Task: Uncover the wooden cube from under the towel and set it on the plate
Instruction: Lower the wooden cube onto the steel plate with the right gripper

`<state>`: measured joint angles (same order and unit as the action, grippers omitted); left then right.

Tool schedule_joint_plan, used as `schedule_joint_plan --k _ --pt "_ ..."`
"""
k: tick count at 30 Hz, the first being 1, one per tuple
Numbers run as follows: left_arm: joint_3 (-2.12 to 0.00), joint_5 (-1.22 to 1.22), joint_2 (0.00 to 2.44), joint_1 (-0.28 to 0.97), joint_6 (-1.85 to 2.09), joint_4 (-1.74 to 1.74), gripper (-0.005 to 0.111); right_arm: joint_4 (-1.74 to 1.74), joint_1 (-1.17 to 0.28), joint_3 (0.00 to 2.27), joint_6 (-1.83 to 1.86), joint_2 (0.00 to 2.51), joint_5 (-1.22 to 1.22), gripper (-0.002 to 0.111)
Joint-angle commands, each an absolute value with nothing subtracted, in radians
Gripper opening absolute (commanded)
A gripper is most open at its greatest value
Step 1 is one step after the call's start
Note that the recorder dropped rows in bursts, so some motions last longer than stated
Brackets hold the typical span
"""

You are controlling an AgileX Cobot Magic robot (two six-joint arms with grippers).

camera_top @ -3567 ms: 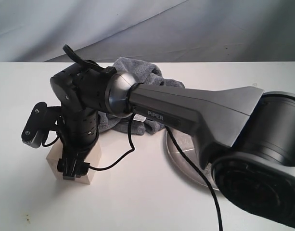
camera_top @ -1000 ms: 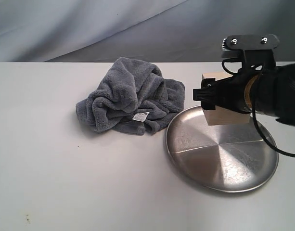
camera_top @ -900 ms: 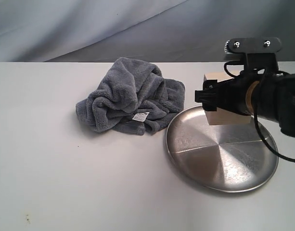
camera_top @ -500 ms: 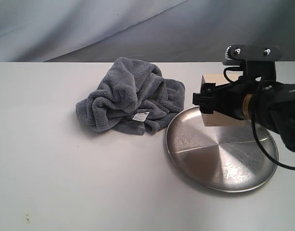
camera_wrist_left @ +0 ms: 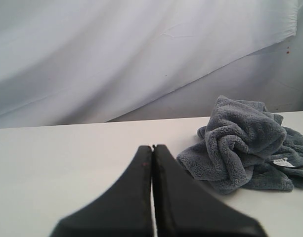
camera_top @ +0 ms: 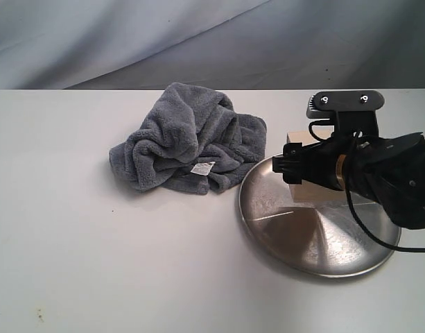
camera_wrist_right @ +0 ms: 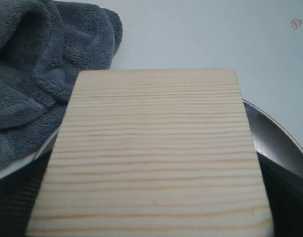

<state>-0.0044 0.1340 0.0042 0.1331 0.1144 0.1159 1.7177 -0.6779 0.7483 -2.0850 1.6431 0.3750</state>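
Right gripper is over the far-left part of the plate, one finger on each side of the wooden cube and clamped across it: a wide grip, with the cube filling the gap. The cube sits low inside the plate's rim. Its underside is at the plate surface or just above it; contact can't be told from the exterior view. In the right wrist view the cube's top face fills most of the frame with fine grain lines running across it. The plate rim shows past one side and the towel lies beyond the other. The fingers are barely visible there. The towel is a crumpled blue-grey heap on the white table, just left of the plate. Its edge is touching or just beside the rim, can't tell which. Its small white label faces the front. The cube is fully clear of the towel. The left gripper is outside the exterior view. Its wrist view shows both black fingers pressed together above the table, with the towel ahead and off to one side, apart from the fingertips. A grey fabric backdrop hangs behind the table.
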Motion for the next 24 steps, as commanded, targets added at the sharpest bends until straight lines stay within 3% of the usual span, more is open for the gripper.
schedule_joint_plan --k 1,4,10,14,24 --pt "0.000 0.132 0.000 0.138 0.112 0.118 0.000 1.744 -0.672 0.747 -2.085 1.633 0.402 0.000" --pt "0.000 0.132 0.000 0.138 0.112 0.118 0.000 1.744 -0.672 0.747 -2.085 1.635 0.382 0.007" --pt "0.000 0.132 0.000 0.138 0.112 0.118 0.000 1.744 -0.672 0.747 -2.085 1.635 0.370 0.047" --pt "0.000 0.132 0.000 0.138 0.112 0.118 0.000 1.744 -0.672 0.747 -2.085 1.635 0.370 0.068" --pt "0.000 0.132 0.000 0.138 0.112 0.118 0.000 1.744 -0.672 0.747 -2.085 1.635 0.370 0.083"
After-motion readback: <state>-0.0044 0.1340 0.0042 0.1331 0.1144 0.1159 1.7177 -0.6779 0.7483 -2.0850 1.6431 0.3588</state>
